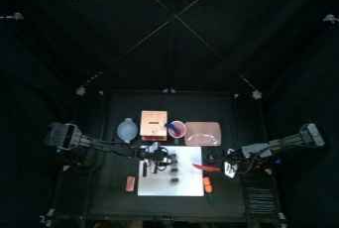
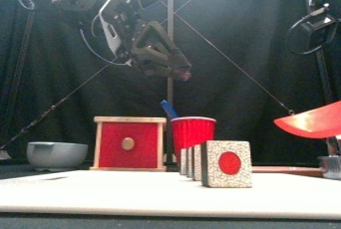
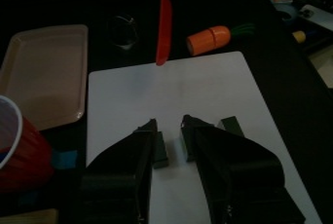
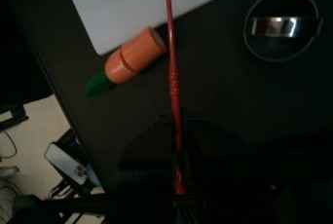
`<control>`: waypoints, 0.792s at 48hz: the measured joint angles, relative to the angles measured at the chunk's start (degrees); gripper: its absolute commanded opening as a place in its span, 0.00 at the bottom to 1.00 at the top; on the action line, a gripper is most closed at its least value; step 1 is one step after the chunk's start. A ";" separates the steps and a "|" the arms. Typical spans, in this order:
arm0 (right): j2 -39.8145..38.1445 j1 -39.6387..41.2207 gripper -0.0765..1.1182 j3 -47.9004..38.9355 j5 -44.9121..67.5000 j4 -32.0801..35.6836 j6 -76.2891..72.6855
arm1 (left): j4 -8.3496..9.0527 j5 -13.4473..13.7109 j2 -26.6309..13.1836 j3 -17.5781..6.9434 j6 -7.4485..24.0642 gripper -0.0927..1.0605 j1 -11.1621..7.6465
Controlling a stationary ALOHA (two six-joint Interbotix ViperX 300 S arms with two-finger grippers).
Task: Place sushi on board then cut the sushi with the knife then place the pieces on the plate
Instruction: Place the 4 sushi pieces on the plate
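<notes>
Sushi (image 2: 214, 163) mid board (image 2: 80, 195), knife (image 4: 170, 82) over edge

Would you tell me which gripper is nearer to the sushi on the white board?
Left. The left gripper hangs above the sushi; the right gripper, holding the red knife, sits off to one side.

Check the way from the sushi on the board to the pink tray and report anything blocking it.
Nothing visible blocks it. Bare white board, then a strip of bare dark table, runs from the sushi to the pink tray. The red cup stands to one side of that line, and the red knife hangs off it too.
</notes>
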State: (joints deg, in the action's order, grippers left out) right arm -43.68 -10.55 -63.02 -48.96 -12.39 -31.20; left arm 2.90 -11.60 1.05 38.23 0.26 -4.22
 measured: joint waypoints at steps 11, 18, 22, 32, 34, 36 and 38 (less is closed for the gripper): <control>0.26 3.78 0.48 -2.11 0.44 -1.49 0.09 | 0.00 -0.53 0.00 1.14 0.00 0.68 1.49; 0.26 5.27 0.62 -2.55 0.97 -1.93 0.26 | 0.00 -0.62 0.00 1.93 0.00 0.68 2.11; 0.18 5.19 0.69 -2.55 0.97 -2.02 0.18 | 0.00 -0.62 0.00 2.29 0.00 0.68 2.29; 0.00 5.54 0.73 -0.09 -0.53 -0.97 0.18 | 0.00 -0.62 0.00 2.99 0.09 0.68 2.81; 0.00 5.62 0.73 0.88 -0.62 0.09 0.18 | 0.09 -0.62 0.18 3.16 0.09 0.68 2.90; 0.18 5.89 0.73 2.20 -0.62 1.93 0.18 | 0.18 -0.62 0.35 3.43 0.09 0.68 3.25; 0.44 6.15 0.73 3.34 -0.44 4.04 0.26 | 0.26 -0.62 0.70 3.69 0.09 0.68 3.43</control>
State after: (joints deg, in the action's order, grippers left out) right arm -43.24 -4.39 -59.68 -49.39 -8.35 -30.94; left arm 3.16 -12.22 1.76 41.92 0.35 -0.79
